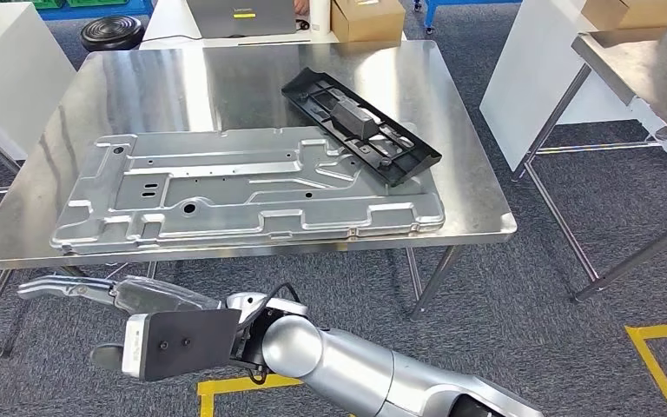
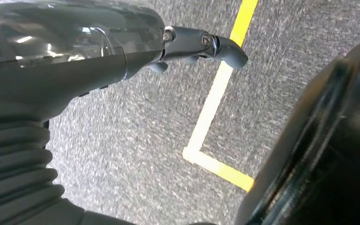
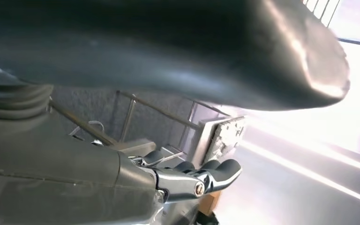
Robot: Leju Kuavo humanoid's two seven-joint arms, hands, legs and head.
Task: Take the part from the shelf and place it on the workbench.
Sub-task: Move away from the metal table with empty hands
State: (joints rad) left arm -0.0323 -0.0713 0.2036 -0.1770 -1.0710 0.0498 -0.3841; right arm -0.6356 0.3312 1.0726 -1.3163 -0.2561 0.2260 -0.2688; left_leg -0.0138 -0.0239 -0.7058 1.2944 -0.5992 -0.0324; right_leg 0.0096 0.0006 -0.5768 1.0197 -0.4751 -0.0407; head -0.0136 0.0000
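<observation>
A black ribbed plastic part (image 1: 360, 126) lies flat on the steel workbench (image 1: 139, 78), its near end resting over the corner of a large silver stamped panel (image 1: 243, 187). My right arm reaches across from the lower right. Its right hand (image 1: 113, 294) hangs in front of and below the bench's front edge, fingers stretched out to the left and holding nothing. In the right wrist view the right hand (image 3: 187, 180) has its fingers straight and empty, with the bench legs behind. My left hand (image 2: 192, 44) hangs over the carpet, fingers extended and empty.
A second steel table (image 1: 651, 61) and a white panel (image 1: 530, 78) stand at the right. A cardboard box (image 1: 366, 19), a laptop (image 1: 241, 17) and a black round stool (image 1: 111, 33) lie beyond the bench. Yellow floor tape (image 1: 660, 347) marks the grey carpet.
</observation>
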